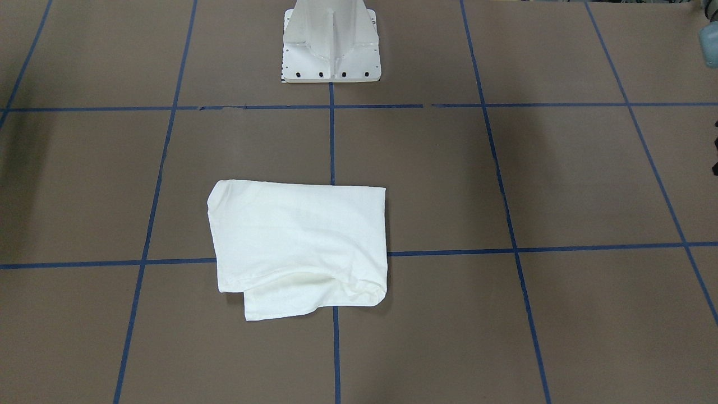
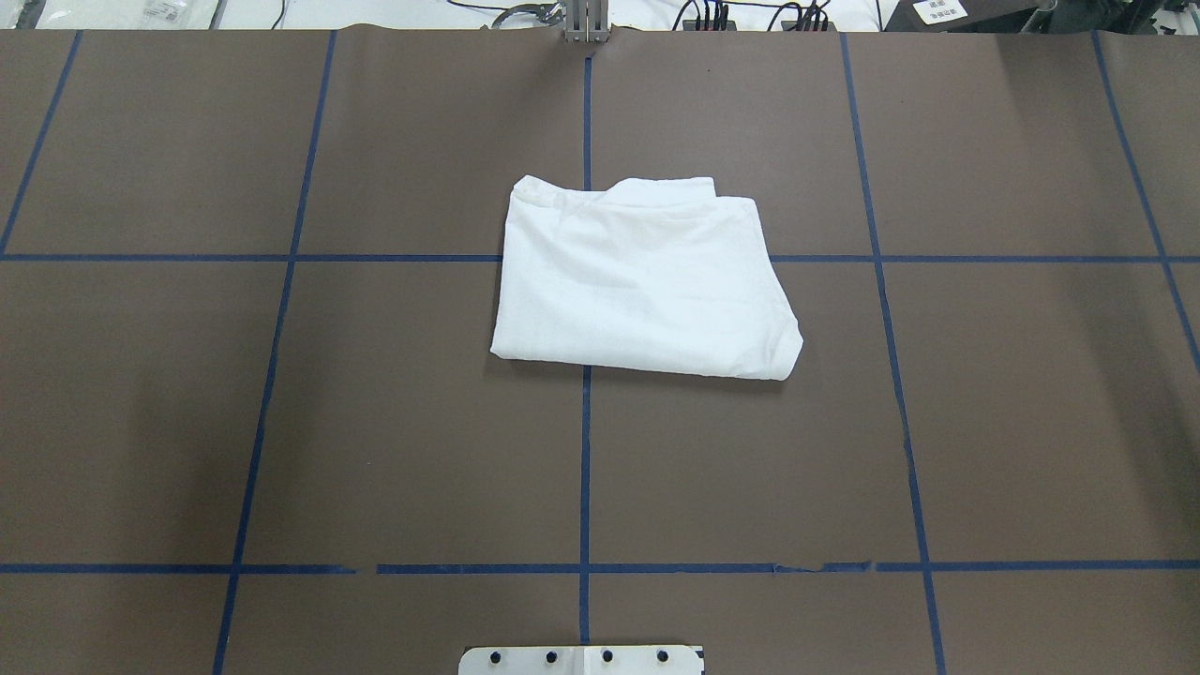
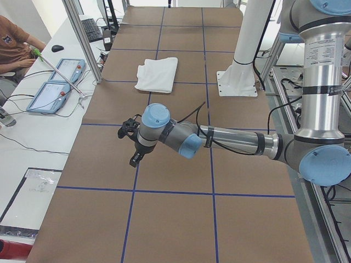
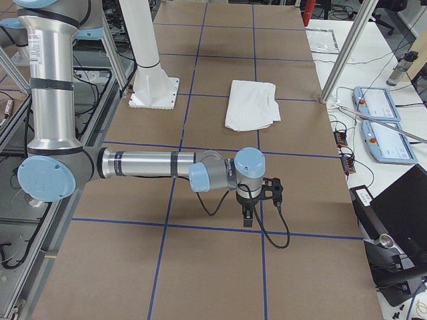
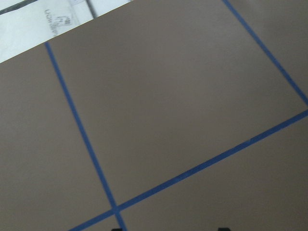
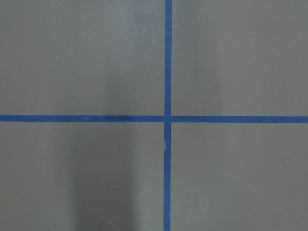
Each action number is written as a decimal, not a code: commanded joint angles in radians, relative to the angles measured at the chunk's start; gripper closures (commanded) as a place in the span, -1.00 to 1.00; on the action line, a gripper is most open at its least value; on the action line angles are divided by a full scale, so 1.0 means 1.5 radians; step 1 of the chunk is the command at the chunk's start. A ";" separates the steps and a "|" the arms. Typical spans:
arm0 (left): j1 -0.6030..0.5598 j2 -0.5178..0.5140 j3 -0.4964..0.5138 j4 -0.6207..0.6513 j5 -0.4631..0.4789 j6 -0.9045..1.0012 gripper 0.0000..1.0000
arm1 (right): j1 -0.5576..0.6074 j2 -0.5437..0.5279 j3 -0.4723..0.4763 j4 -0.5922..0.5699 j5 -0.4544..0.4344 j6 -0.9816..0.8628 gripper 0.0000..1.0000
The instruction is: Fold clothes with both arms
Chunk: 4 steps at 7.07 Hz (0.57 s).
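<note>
Now | shirt [image 2: 642, 281]: folded, flat at centre of worktop [image 2: 375, 422], well apart from left fingers [image 3: 134, 159] and right fingers [image 4: 247, 217] | handling: likely light, soft, limp; pinch corners or folded edge | left fingers: apart | right fingers: apart or together, cannot tell

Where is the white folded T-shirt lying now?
In the overhead view the white folded T-shirt lies mid-table, across the central blue tape line.
</note>
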 commanded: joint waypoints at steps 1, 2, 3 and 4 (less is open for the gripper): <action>-0.017 0.004 -0.033 0.104 -0.003 0.014 -0.61 | -0.009 0.003 0.008 -0.035 0.000 -0.003 -1.00; -0.019 0.006 -0.036 0.109 -0.003 0.013 -0.70 | -0.033 0.005 0.006 -0.050 0.000 -0.003 -1.00; -0.019 0.019 -0.034 0.106 -0.003 0.014 -0.76 | -0.031 0.008 0.011 -0.053 0.001 -0.004 -1.00; -0.018 0.029 -0.035 0.095 -0.003 0.019 -0.79 | -0.034 0.010 0.022 -0.084 0.001 -0.026 -1.00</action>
